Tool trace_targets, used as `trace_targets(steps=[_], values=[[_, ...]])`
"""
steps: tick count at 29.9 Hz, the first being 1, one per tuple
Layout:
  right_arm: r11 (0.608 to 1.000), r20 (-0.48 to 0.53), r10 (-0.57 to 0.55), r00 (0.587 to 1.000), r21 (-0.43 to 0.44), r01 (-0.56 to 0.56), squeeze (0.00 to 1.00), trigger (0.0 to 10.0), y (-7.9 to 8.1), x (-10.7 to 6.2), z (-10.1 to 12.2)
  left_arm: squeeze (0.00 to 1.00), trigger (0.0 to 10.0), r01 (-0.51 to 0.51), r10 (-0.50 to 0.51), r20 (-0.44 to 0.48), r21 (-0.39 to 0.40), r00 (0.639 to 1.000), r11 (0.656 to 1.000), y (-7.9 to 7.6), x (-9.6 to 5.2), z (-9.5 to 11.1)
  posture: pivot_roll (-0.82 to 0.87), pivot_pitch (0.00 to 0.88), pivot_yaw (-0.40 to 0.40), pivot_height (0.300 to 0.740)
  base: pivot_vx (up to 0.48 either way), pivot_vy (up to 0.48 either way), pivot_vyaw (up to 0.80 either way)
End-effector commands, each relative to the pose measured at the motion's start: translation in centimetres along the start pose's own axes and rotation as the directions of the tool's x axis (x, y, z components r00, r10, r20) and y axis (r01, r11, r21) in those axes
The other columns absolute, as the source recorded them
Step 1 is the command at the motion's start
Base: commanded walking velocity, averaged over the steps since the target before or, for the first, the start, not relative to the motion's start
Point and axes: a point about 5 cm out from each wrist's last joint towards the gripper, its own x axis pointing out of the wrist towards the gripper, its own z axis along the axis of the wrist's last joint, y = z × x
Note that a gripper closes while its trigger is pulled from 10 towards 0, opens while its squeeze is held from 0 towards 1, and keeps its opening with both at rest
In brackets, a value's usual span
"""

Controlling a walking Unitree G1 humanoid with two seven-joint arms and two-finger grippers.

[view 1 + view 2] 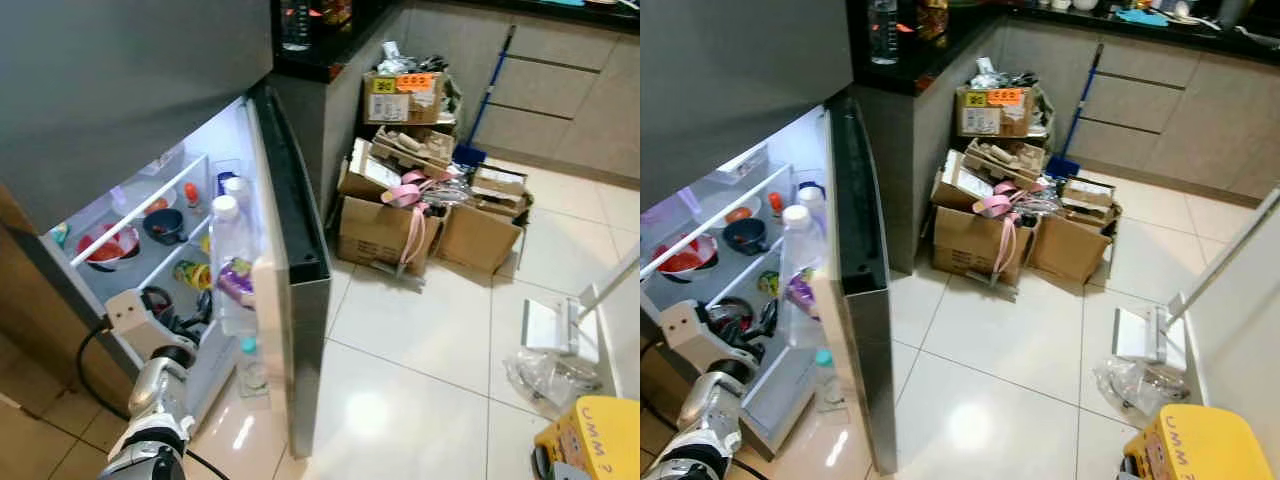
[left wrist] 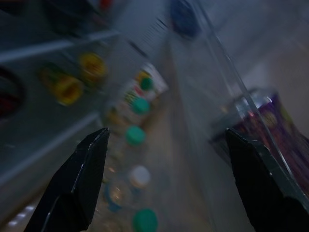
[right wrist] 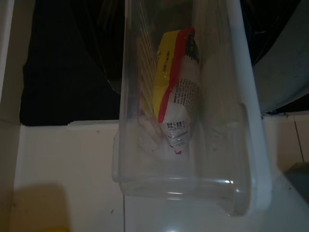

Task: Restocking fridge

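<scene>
Through my left eye, my left arm reaches into the open fridge (image 1: 150, 230), its gripper (image 1: 185, 318) low by the door shelf. Just beyond my fingers stand a tall clear bottle (image 1: 228, 262) with a white cap, and a purple packet. Farther in sit a red bowl (image 1: 108, 248) and a dark bowl (image 1: 165, 226) on the shelves. Well off to the side, cardboard boxes (image 1: 400, 225) pile on the tiled floor (image 1: 420, 360).

My right eye shows the same scene, with a yellow bin (image 1: 1200, 445) at the lower corner.

In my left wrist view, my fingers (image 2: 79, 179) are spread wide with nothing between them. Ahead lie blurred green-capped bottles (image 2: 137, 121), and the purple packet is beside one finger.

In my right wrist view, a clear door bin (image 3: 183, 145) holds a yellow-and-red packet (image 3: 176, 92); I cannot tell how my right fingers stand.
</scene>
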Motion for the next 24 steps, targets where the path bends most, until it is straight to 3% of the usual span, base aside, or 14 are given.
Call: trace_targets(steps=[1, 2, 3, 4, 7, 8, 9, 11, 14, 15, 16, 19, 22, 24], values=[[1.000, 0.007, -0.010, 1.000, -0.001, 0.010, 0.00, 10.0, -0.3, -0.1, 0.0, 0.00, 10.0, 0.126, -0.126, -0.057, -0.002, 0.990, 0.992, -2.3, 0.6, -1.2, -0.09, 0.000, -0.045, 0.740, 0.000, 0.000, 0.00], [1.000, 0.008, -0.011, 1.000, -0.003, 0.011, 0.00, 10.0, -0.4, -0.1, 0.1, 0.00, 10.0, 0.320, -0.323, -0.129, -0.042, 0.938, 0.947, -5.4, 0.6, -3.1, -0.09, 0.000, -0.042, 0.740, 0.000, 0.000, 0.00], [1.000, 0.008, -0.011, 1.000, -0.003, 0.011, 0.00, 10.0, -0.4, -0.1, 0.1, 0.00, 10.0, 0.320, -0.323, -0.129, -0.042, 0.938, 0.947, -5.4, 0.6, -3.1, -0.09, 0.000, -0.042, 0.740, 0.000, 0.000, 0.00], [1.000, 0.009, -0.011, 1.000, -0.003, 0.011, 0.00, 10.0, -0.4, -0.1, 0.1, 0.00, 10.0, 0.407, -0.412, -0.156, -0.065, 0.898, 0.911, -6.9, 0.5, -3.9, -0.09, 0.000, -0.042, 0.740, 0.000, 0.000, 0.00], [1.000, 0.009, -0.011, 1.000, -0.003, 0.012, 0.00, 10.0, -0.4, -0.1, 0.1, 0.00, 10.0, 0.463, -0.470, -0.172, -0.083, 0.866, 0.882, -7.9, 0.3, -4.4, -0.09, 0.000, -0.042, 0.740, 0.000, 0.000, 0.00], [1.000, 0.010, -0.011, 1.000, -0.003, 0.011, 0.00, 10.0, -0.4, -0.1, 0.1, 0.00, 10.0, 0.624, -0.646, -0.198, -0.169, 0.737, 0.763, -11.2, -0.6, -5.9, -0.10, 0.000, -0.043, 0.740, 0.000, 0.000, 0.00], [1.000, 0.010, -0.010, 1.000, -0.003, 0.010, 0.00, 10.0, -0.3, -0.1, 0.1, 0.00, 10.0, 0.686, -0.717, -0.200, -0.209, 0.667, 0.697, -12.7, -1.1, -6.5, -0.10, 0.000, -0.043, 0.740, 0.000, 0.000, 0.00], [1.000, 0.010, -0.010, 1.000, -0.003, 0.010, 0.00, 10.0, -0.3, -0.1, 0.1, 0.00, 10.0, 0.686, -0.717, -0.200, -0.209, 0.667, 0.697, -12.7, -1.1, -6.5, -0.10, 0.000, -0.043, 0.740, 0.000, 0.000, 0.00], [1.000, 0.010, -0.010, 1.000, -0.001, 0.010, 0.00, 10.0, -0.3, -0.1, 0.1, 0.00, 10.0, 0.765, -0.813, -0.191, -0.275, 0.550, 0.582, -15.1, -2.2, -7.2, -0.10, 0.000, -0.038, 0.740, 0.000, 0.000, 0.00], [1.000, 0.010, -0.010, 1.000, -0.001, 0.010, 0.00, 10.0, -0.3, -0.1, 0.1, 0.00, 10.0, 0.765, -0.813, -0.191, -0.275, 0.550, 0.582, -15.1, -2.2, -7.2, -0.10, 0.000, -0.038, 0.740, 0.000, 0.000, 0.00], [1.000, 0.011, -0.010, 1.000, 0.002, 0.010, 0.00, 10.0, -0.3, -0.1, 0.1, 0.00, 10.0, 0.745, -0.794, -0.194, -0.277, 0.576, 0.607, -14.8, -2.0, -7.4, -0.10, 0.000, -0.038, 0.740, 0.000, 0.000, 0.00], [1.000, 0.010, -0.008, 1.000, 0.004, 0.008, 0.00, 10.0, -0.1, 0.0, 0.0, 0.00, 10.0, 0.621, -0.660, -0.254, -0.224, 0.707, 0.751, -11.8, -1.7, -8.0, -0.09, 0.000, -0.037, 0.740, 0.000, 0.000, 0.00], [1.000, 0.011, -0.007, 1.000, 0.003, 0.007, 0.00, 10.0, -0.1, 0.0, 0.0, 0.00, 10.0, 0.496, -0.530, -0.319, -0.189, 0.785, 0.848, -8.6, -2.3, -8.6, -0.09, 0.000, -0.037, 0.740, 0.000, 0.000, 0.00], [1.000, 0.036, -0.001, 0.999, 0.012, 0.000, 0.00, 10.0, 0.0, 0.0, 0.3, 0.00, 10.0, 0.347, -0.374, -0.390, -0.141, 0.841, 0.927, -5.3, -3.7, -9.2, -0.09, 0.000, -0.035, 0.740, 0.000, 0.000, 0.00]])
